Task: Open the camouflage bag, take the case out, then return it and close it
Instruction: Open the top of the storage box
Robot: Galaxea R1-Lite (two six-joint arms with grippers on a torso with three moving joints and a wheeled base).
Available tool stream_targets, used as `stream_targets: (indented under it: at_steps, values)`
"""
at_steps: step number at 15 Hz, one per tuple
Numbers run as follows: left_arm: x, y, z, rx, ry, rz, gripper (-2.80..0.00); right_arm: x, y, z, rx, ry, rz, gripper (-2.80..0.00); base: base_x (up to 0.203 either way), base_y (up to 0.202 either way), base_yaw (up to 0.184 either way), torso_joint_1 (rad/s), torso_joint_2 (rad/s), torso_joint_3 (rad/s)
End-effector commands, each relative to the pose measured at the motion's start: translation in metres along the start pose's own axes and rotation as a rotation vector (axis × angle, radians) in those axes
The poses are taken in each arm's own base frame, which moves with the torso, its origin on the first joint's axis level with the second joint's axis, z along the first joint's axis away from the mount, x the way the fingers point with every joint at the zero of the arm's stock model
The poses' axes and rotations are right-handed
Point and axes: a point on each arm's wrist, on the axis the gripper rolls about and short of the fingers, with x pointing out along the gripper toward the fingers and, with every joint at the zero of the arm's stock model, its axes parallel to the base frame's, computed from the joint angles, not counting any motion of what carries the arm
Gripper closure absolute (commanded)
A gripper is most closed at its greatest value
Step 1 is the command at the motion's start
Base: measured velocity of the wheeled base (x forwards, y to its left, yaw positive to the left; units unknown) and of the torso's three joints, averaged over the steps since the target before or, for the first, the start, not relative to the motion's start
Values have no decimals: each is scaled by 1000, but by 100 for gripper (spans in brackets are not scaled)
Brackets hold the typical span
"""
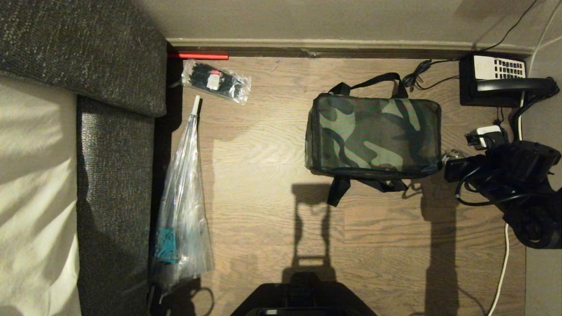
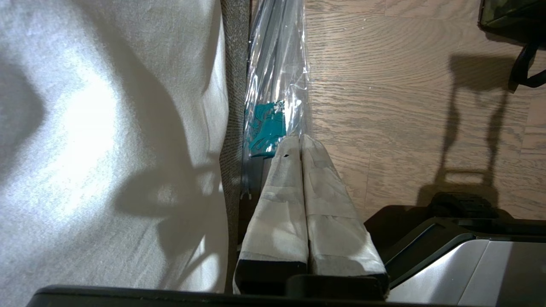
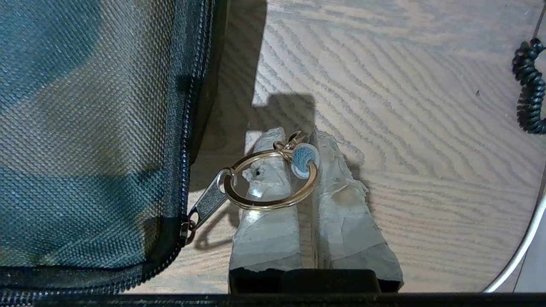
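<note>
The camouflage bag (image 1: 373, 134) lies zipped shut on the wooden floor, black straps sticking out at front and back; its mesh-like side fills one part of the right wrist view (image 3: 94, 128). At the bag's right end my right gripper (image 3: 305, 143) is shut on the light blue loop (image 3: 303, 160) of the gold ring (image 3: 264, 202) that hangs from the zip pull (image 3: 209, 200). The right arm (image 1: 509, 175) reaches in from the right. The case is not in view. My left gripper (image 2: 300, 140) is shut on nothing, parked low beside the bed's edge.
A black desk telephone (image 1: 496, 79) with a coiled cord stands at the back right by the wall. A packet of black ties (image 1: 217, 81) and a long clear plastic sleeve (image 1: 184, 197) lie along the grey upholstered bed edge (image 1: 114, 175). A white cable (image 1: 500, 272) runs along the right.
</note>
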Motion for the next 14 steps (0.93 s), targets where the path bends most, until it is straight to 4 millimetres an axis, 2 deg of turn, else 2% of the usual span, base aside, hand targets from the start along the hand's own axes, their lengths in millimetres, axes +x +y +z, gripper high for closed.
stream_targets:
  at_steps: [1, 14]
  values:
    - [0, 0, 0, 0, 1, 1, 0, 1, -1, 1, -1, -8, -4, 0, 0, 0, 0, 0, 0, 0]
    - [0, 0, 0, 0, 1, 1, 0, 4, -11, 3, 4, -44, -40, 0, 0, 0, 0, 0, 0, 0]
